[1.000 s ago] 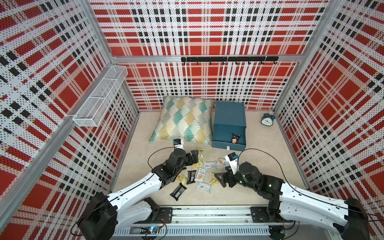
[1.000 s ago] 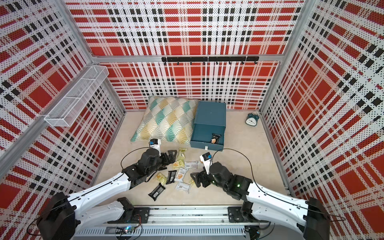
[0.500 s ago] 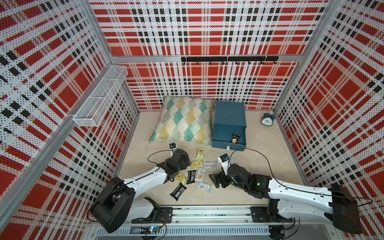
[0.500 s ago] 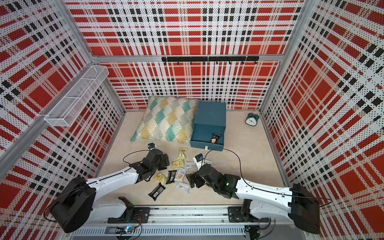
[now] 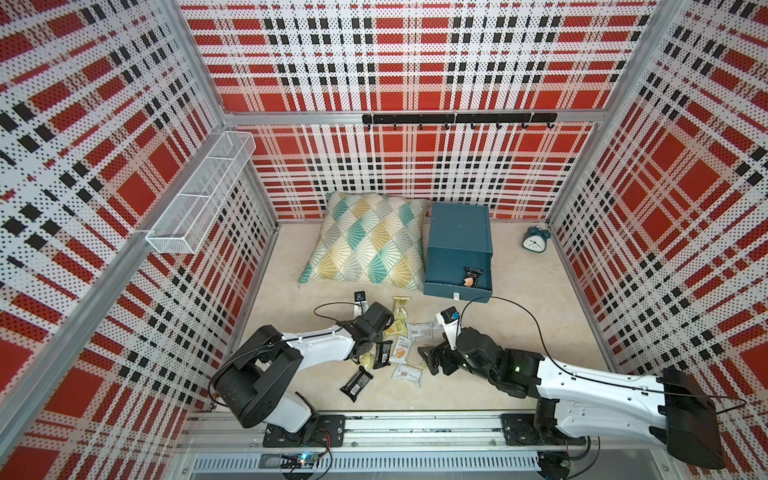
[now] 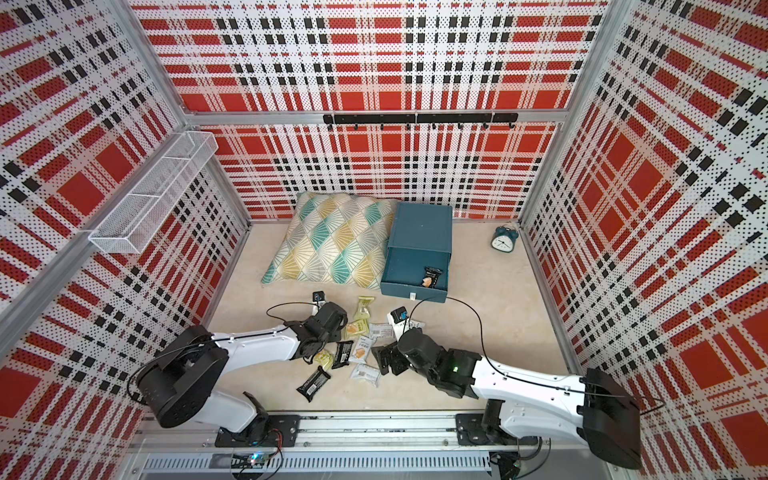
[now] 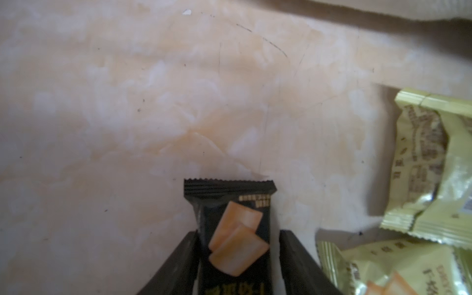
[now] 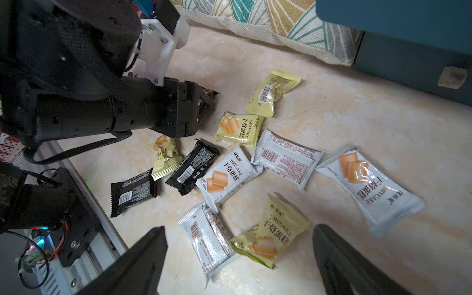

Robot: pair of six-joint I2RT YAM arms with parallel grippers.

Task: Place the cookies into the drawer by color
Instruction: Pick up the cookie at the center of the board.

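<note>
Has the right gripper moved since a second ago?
Yes. The right gripper has shifted away from the alarm clock, toward the cookies.

Both top views look down for me from high above on the whole scene. The left wrist camera sits very near the floor (image 7: 178, 102); the right wrist camera (farther back) faces the cookies (image 8: 224, 176), shared with both top views.

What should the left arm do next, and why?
Probably squeeze the left gripper fully onto the black packet. Its jaws flank the packet, but a sliver of table shows beside one jaw, so the grip looks unfinished and lifting now might drop it.
</note>
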